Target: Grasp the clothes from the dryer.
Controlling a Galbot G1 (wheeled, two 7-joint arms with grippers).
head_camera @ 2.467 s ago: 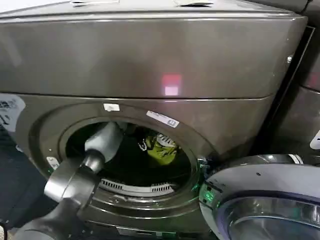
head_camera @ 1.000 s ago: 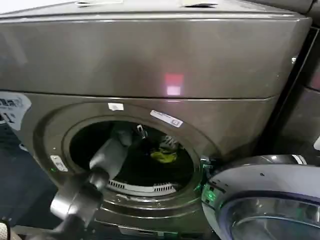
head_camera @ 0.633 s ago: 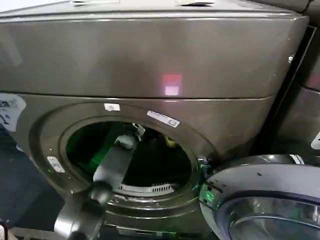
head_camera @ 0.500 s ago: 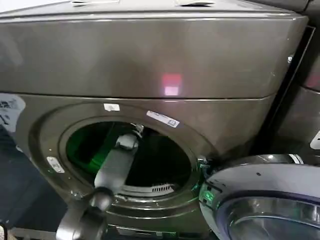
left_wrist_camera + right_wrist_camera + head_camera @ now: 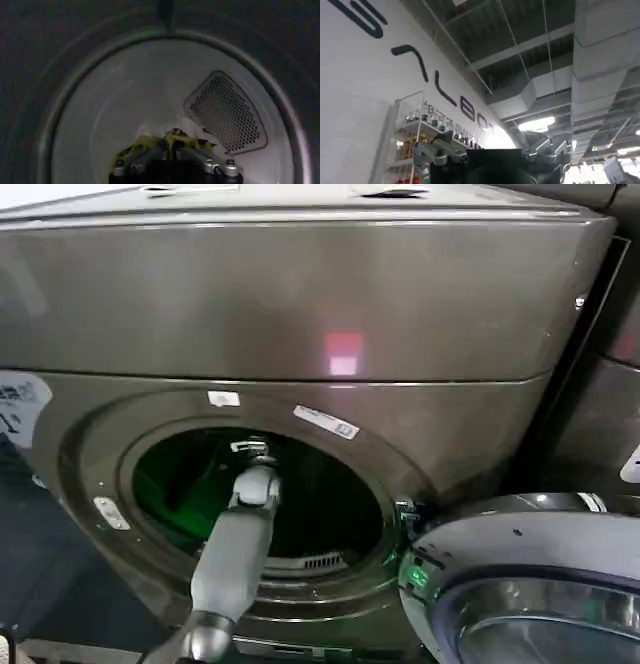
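The left arm reaches through the round porthole of the dryer (image 5: 300, 304), its door (image 5: 530, 584) swung open at the right. Deep in the drum, the left gripper (image 5: 174, 150) presses into the clothes (image 5: 145, 145) — yellow-green fabric bunched right at its tip, near the perforated vent (image 5: 227, 117) on the back wall. Whether its jaws have closed on the fabric cannot be told from here
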